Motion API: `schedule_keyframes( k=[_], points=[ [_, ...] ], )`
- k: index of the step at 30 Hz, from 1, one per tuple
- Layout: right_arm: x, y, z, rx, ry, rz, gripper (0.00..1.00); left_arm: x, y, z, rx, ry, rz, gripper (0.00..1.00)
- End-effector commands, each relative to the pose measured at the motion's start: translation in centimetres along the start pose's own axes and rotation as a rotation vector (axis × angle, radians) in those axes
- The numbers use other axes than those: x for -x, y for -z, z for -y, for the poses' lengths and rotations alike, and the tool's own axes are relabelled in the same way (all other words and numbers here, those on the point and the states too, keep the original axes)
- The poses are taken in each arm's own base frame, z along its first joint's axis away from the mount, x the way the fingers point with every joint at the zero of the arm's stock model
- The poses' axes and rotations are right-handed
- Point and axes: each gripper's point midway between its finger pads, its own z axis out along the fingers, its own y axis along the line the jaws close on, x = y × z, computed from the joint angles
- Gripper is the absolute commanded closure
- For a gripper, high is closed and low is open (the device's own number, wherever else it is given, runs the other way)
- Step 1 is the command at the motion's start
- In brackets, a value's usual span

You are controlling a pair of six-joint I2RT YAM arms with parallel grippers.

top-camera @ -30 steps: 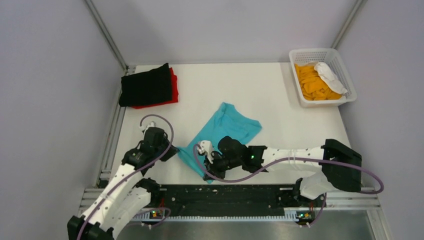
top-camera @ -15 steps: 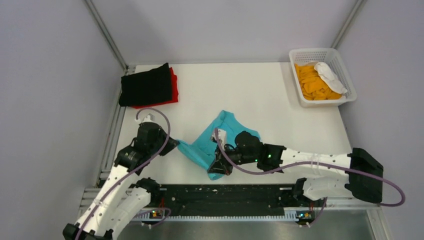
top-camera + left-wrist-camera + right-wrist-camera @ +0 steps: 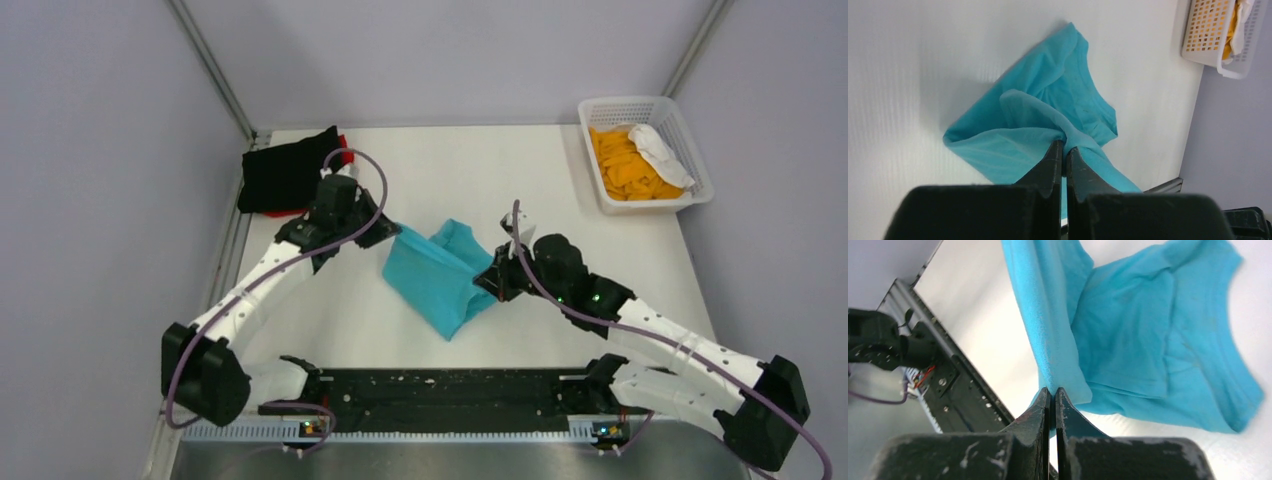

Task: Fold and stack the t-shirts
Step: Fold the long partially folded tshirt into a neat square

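You have the turquoise t-shirt point(image 3: 437, 282) mid-frame, strung between both arms. The left gripper point(image 3: 393, 233) is clamped tight on its left edge, and the right gripper point(image 3: 492, 281) is pinched closed on its right edge. Black t-shirt point(image 3: 285, 175) lies on the red t-shirt point(image 3: 346, 152), upper left. Orange t-shirt point(image 3: 622, 165) sits in the basket point(image 3: 697, 150), upper right.

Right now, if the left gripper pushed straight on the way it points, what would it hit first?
The turquoise t-shirt itself: the left gripper is shut on its edge, with cloth bunched just ahead of the tips. Beyond that, probably the white table, though depth is unclear.
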Motion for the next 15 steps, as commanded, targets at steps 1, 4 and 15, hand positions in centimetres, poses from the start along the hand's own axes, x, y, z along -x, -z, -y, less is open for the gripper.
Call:
schedule_keyframes(
  k=[1, 4, 15],
  points=[
    [-0.8, 0.8, 3.3, -0.121, -0.046, -0.031, 1.0, 4.8, -2.1, 4.1, -0.078, -0.075, 0.112, 1.0],
    [-0.8, 0.9, 5.0, -0.189, -0.073, -0.033, 1.0, 5.0, -4.5, 4.6, -0.067, -0.088, 0.071, 1.0],
    [-2.5, 0.2, 10.5, -0.359, -0.192, -0.03, 1.0, 3.4, -13.0, 3.7, 0.012, -0.121, -0.086, 0.97]
  ],
)
